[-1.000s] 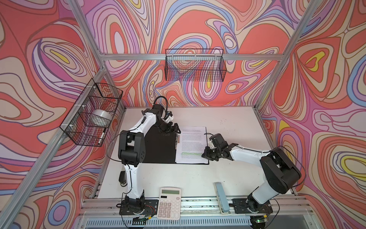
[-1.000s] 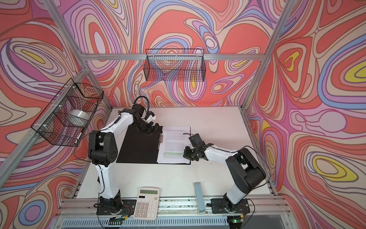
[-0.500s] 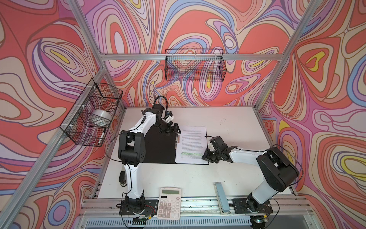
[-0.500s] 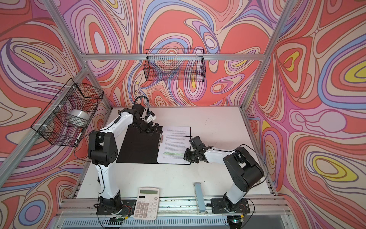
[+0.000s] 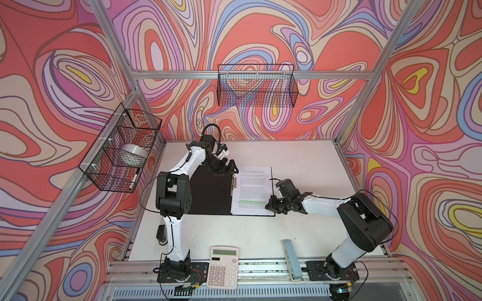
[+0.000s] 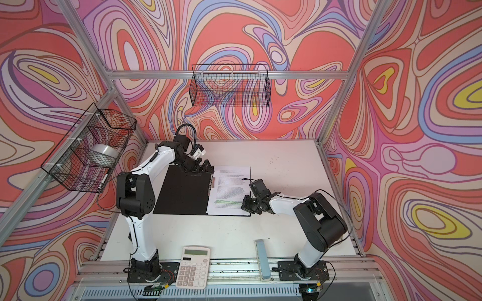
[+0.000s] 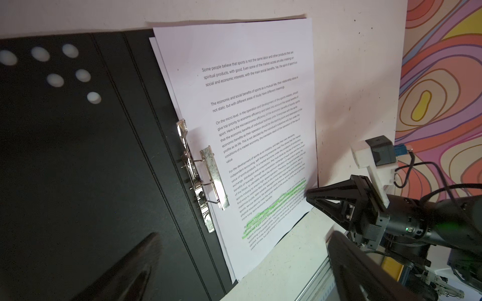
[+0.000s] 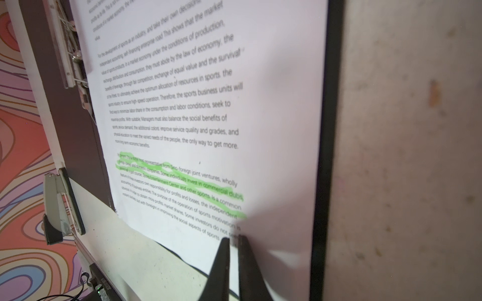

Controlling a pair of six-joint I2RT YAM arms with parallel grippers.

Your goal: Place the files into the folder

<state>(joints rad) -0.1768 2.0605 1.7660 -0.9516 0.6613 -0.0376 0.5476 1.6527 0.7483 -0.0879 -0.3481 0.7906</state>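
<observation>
right gripper (image 8: 234, 237) pinched shut, tips seemingly touching the files (image 5: 253, 182) in the open folder (image 5: 208, 195); left gripper (image 5: 232, 166) spread wide

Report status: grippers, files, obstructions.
Left gripper open over folder, far end. Right gripper shut, tips at files, outer edge. Files flat on open folder's right half. Calculator, stapler at front, apart.

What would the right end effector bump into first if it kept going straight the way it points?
Most likely the files: the shut right end effector points across their highlighted lines, tips low near the page edge. If it clears them, the metal clip comes next; height is unclear.
</observation>
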